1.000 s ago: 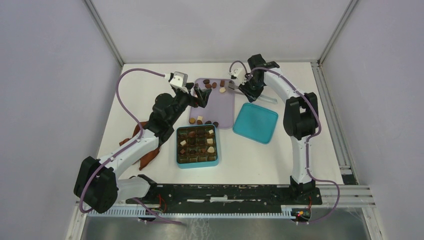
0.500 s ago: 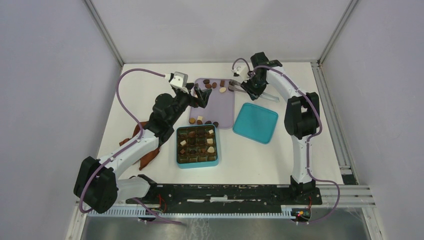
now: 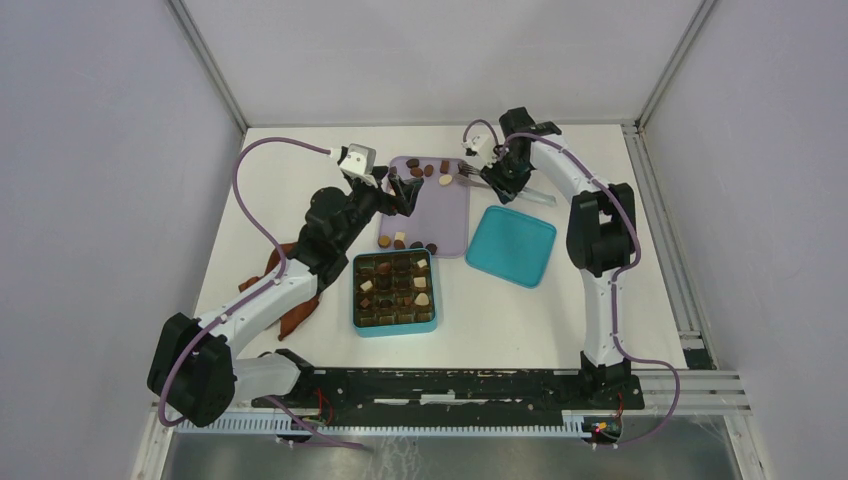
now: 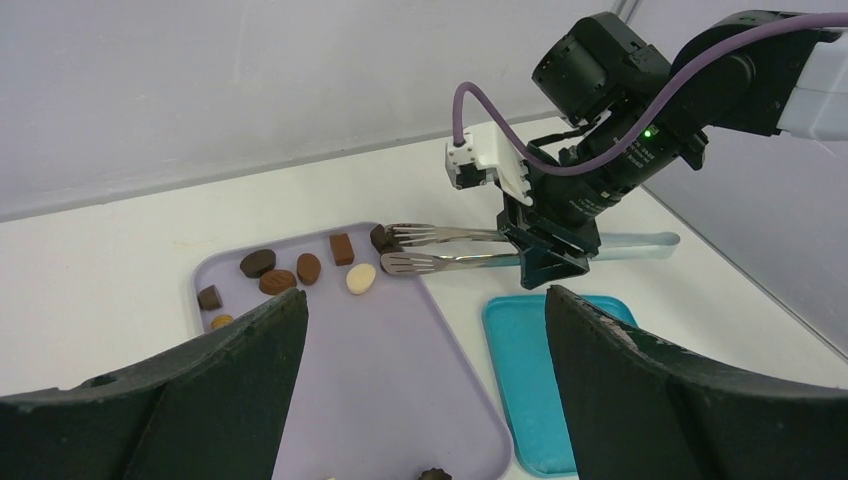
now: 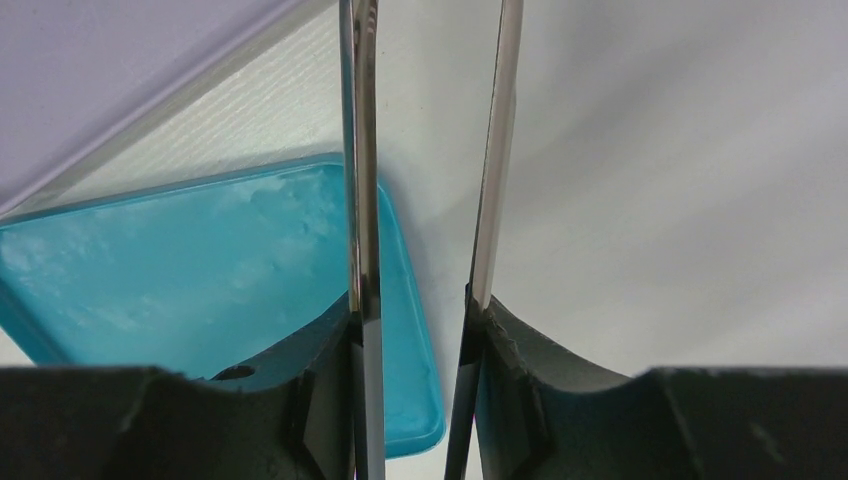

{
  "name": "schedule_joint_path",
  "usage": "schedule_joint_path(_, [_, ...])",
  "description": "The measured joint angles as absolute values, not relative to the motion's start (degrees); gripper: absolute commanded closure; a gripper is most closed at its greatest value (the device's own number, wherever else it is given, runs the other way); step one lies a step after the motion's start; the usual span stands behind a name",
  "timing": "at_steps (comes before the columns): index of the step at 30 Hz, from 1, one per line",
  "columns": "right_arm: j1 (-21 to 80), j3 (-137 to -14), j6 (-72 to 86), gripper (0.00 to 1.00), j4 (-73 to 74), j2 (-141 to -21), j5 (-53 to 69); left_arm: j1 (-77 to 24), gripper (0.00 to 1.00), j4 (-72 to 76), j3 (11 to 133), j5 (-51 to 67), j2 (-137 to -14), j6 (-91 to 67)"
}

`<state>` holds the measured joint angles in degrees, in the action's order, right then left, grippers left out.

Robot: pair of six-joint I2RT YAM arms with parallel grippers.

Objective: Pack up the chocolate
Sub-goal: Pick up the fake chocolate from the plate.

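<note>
tongs [image 4: 455, 262]: shiny metal | teal lid [image 5: 200, 260]: glossy plastic | tray [image 4: 370, 370]: matt plastic | chocolate [image 4: 361, 278]: smooth

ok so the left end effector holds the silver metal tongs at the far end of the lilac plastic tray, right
No, the right end effector holds the silver metal tongs, tips at the far end of the lilac plastic tray. The left wrist view shows it; the left end effector stands open and empty.

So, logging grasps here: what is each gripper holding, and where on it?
The right gripper squeezes the metal tongs across both arms, roughly mid-length; the left gripper is open, empty.
</note>
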<state>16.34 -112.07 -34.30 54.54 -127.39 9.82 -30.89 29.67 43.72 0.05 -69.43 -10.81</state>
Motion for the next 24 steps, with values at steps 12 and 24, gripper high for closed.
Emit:
schedule_joint_path(12, [16.3,-112.1,-34.3,0.55,54.5,-128.5,9.7,-30.9,0.07,29.7,43.7,0.1,-69.4,-10.8])
schedule_joint_path(24, [16.1,-112.3,-34.1,0.56,54.5,-130.4,8.9,-30.9,0.07,29.7,43.6,0.1,-69.4,-10.8])
